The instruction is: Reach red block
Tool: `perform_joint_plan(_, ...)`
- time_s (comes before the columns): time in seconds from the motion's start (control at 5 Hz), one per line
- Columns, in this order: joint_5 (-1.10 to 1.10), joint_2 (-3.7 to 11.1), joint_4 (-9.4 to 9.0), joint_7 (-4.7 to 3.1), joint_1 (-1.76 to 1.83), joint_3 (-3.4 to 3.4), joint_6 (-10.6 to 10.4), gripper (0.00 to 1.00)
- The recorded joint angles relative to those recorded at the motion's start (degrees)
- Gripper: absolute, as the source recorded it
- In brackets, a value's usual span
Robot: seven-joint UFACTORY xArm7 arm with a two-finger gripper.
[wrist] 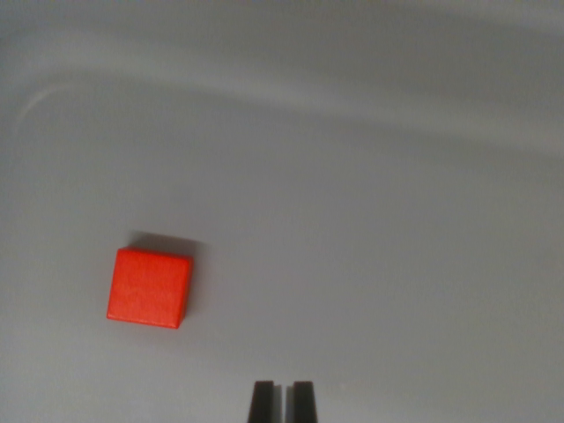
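Note:
A red block, square from above, lies flat on a plain grey surface in the lower left of the wrist view. My gripper shows at the bottom edge as two dark fingertips standing close together with only a thin slit between them, nothing held. The block sits to the wrist view's left of the fingertips and a little farther up, apart from them.
The grey surface fills the whole view, with faint curved creases or shadows running across the top part.

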Motion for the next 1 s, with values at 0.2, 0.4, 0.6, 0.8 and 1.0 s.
perform_joint_plan(0.2, 0.00, 0.00, 0.00, 0.00, 0.00, 0.00, 0.00, 0.00)
perform_joint_plan(0.4, -0.06, 1.40, -1.36, -0.05, 0.42, 0.34, -2.71, 0.00)
perform_joint_plan(0.6, -0.06, 1.40, -1.36, -0.05, 0.42, 0.34, -2.71, 0.00)
perform_joint_plan(0.8, -0.12, 2.79, -2.72, -0.10, 0.84, 0.68, -5.42, 0.00)
perform_joint_plan(1.0, -0.12, 2.79, -2.72, -0.10, 0.84, 0.68, -5.42, 0.00)
